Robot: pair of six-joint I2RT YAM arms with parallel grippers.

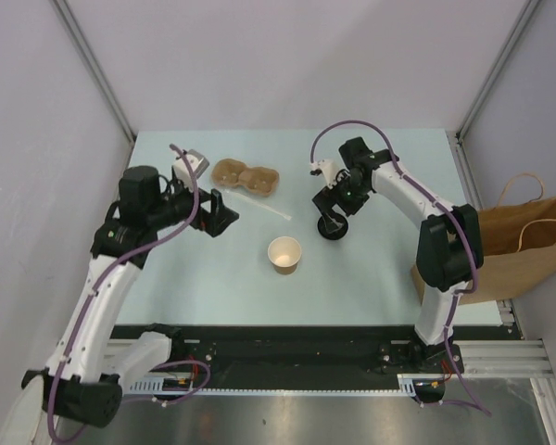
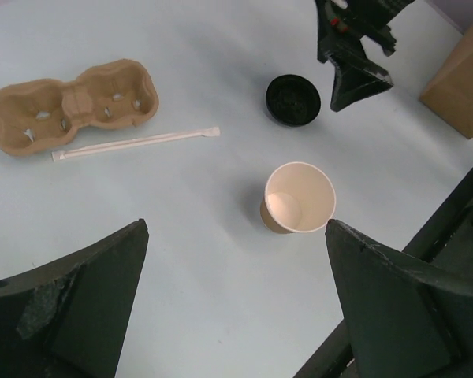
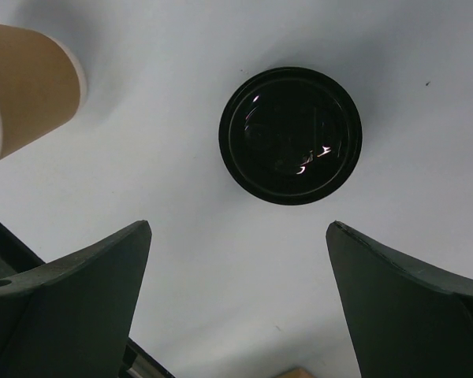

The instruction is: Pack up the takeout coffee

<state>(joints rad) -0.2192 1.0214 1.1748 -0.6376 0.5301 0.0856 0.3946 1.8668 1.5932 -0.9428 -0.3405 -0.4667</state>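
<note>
With the left gripper (image 1: pixel 224 211) open and empty, the right gripper (image 3: pixel 238 228) hangs open over the black lid (image 3: pixel 291 135), which lies beside the uncapped cup (image 1: pixel 284 254) at the middle of the table (image 1: pixel 167 278); capping seems the step in hand, calling next for a descent onto the lid's rim.

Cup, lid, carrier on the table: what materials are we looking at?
Cup: looks like kraft paper, matte tan outside, pale smooth lining inside.
Lid: likely plastic, glossy black with sharp highlights.
Cup carrier: apparently moulded pulp, rough matte brown, soft rounded edges.
</note>
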